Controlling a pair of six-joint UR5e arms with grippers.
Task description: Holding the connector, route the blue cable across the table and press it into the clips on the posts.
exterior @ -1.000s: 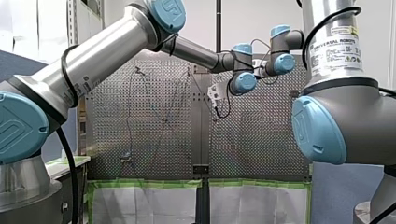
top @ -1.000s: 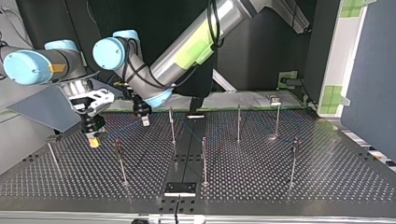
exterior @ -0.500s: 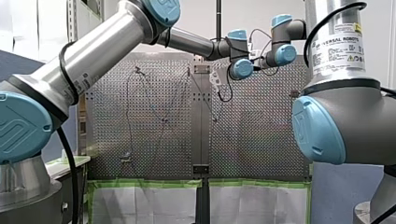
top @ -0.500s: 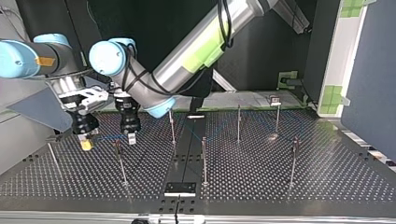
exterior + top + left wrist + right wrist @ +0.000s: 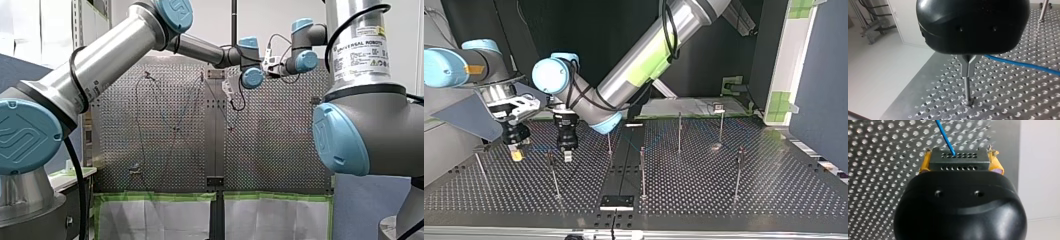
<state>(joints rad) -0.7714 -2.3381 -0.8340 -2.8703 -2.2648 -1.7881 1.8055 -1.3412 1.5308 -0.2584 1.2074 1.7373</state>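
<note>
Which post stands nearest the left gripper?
The post just beside my left gripper, second from the top view's left; every other post stands farther off.

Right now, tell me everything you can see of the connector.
The connector is a small dark grey rectangular block, plastic by its look, with rows of small round holes on its two visible faces. It sits square, clamped at both ends between the yellow pads of my right hand. The blue cable leaves its far face near the middle, running out over the perforated table.
</note>
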